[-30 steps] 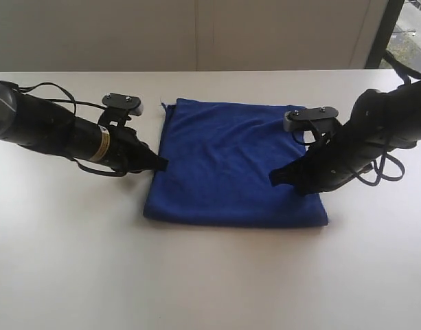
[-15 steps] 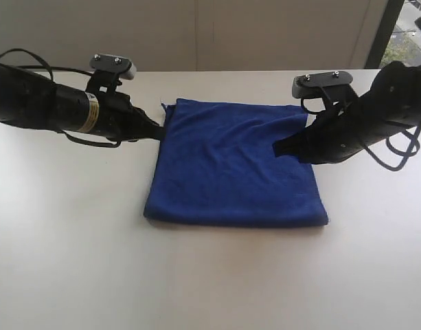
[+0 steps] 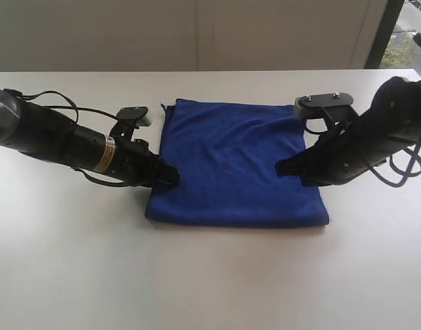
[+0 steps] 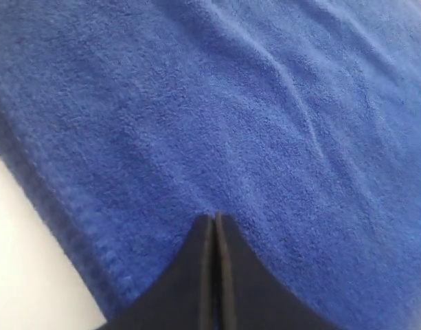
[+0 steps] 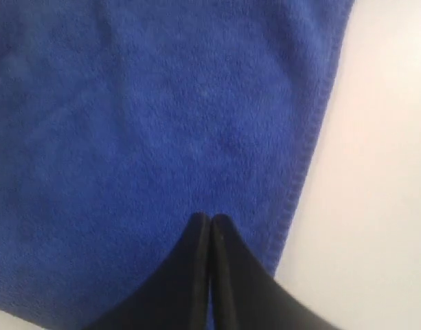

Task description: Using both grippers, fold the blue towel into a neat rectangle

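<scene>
The blue towel [image 3: 234, 161] lies folded into a roughly square shape in the middle of the white table [image 3: 210, 275]. My left gripper [image 3: 174, 176] is shut, its tip resting on the towel's left edge near the front corner. In the left wrist view the closed left gripper [image 4: 215, 216] lies over the towel [image 4: 217, 110] with nothing between its jaws. My right gripper [image 3: 279, 167] is shut too, its tip over the towel's right part. The right wrist view shows the right gripper [image 5: 209, 218] pressed together above the towel [image 5: 148, 117], just inside its hemmed edge.
The white table stretches around the towel on all sides. A pale wall [image 3: 196, 34] rises behind the table's far edge. A dark window frame [image 3: 389, 31] stands at the back right. Both arms' cables loop beside the towel.
The left gripper has come forward and down from the towel's far left corner to its left edge near the front. The right gripper has dropped slightly lower over the towel's right side.
</scene>
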`<state>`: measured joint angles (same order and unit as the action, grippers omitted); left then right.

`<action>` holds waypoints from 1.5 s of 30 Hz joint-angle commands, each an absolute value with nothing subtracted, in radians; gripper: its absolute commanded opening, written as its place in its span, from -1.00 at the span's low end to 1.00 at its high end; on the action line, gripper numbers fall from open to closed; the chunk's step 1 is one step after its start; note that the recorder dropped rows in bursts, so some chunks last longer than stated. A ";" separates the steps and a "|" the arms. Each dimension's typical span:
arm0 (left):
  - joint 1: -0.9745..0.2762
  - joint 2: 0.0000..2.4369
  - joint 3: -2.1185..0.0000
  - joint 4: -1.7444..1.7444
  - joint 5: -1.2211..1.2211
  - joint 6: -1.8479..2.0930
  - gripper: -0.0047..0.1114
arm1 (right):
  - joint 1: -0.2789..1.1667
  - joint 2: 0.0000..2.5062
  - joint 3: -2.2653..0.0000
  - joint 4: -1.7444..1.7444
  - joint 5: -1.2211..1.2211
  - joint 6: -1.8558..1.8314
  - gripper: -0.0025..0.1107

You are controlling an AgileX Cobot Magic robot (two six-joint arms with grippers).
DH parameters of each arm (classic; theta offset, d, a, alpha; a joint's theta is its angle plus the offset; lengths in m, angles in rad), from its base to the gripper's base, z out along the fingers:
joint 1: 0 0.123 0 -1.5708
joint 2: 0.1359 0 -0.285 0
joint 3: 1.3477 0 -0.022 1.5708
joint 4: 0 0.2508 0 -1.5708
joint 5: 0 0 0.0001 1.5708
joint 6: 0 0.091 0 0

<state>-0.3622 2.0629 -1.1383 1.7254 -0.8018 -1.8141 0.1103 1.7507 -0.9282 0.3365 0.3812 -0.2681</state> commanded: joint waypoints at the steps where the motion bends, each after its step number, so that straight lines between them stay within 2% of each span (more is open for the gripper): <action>1: -0.362 2.070 -1.099 1.744 -0.815 -1.848 -0.92 | 0.110 1.750 -0.885 0.341 0.368 -0.258 -0.96; 13: -0.362 2.031 -0.967 1.744 -0.759 -1.832 -0.92 | 0.110 1.748 -0.883 0.343 0.471 -0.229 -0.96; 28: -0.362 2.013 -0.967 1.744 -0.656 -1.810 -0.92 | 0.110 1.755 -0.812 0.393 0.525 -0.195 -0.96; 38: -0.362 1.912 -1.044 1.744 -0.756 -1.919 -0.92 | 0.110 1.701 -0.812 0.411 0.463 -0.195 -0.96; 45: -0.362 1.772 -1.154 1.744 -0.486 -2.019 -0.92 | 0.110 1.627 -0.816 0.411 0.394 -0.197 -0.96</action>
<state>-0.3639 1.8091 -1.1226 1.7356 -0.6154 -1.9907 0.1103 1.6479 -0.8155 0.4083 0.4238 -0.1997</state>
